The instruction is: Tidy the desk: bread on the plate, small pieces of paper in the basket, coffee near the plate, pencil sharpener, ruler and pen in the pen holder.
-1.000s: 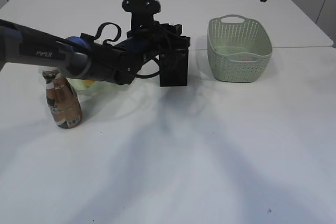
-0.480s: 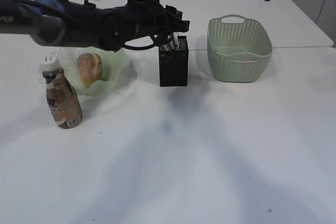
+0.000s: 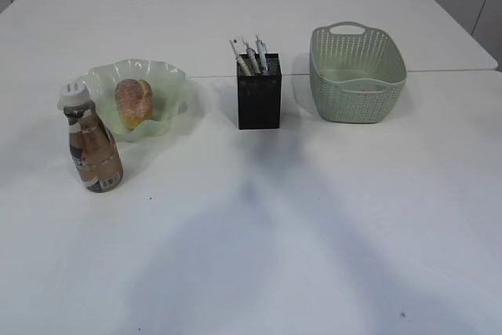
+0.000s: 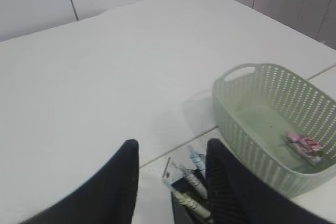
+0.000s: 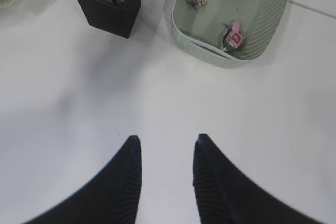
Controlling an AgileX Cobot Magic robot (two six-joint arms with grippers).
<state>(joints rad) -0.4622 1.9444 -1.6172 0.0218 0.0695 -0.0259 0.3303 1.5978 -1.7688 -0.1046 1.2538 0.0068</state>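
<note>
Black tools, left (image 4: 170, 182) and right (image 5: 164, 174), are hanging parted and empty above the worktop (image 3: 314, 217). Pens are standing in the holder (image 3: 260, 103), bread (image 3: 134, 102) sitting in the plate (image 3: 169, 84), coffee (image 3: 92, 147) beside it, paper scraps (image 5: 233, 36) lying in the basket (image 3: 357, 64).

The plain white worktop (image 3: 314, 217) is carrying a pale green plate (image 3: 169, 84) with a golden-brown bread (image 3: 133, 102), a brown coffee (image 3: 92, 151) wearing a white cap, a black mesh pen holder (image 3: 260, 103), and a sage-green perforated basket (image 3: 357, 76) showing pink and grey paper scraps (image 5: 232, 36).
</note>
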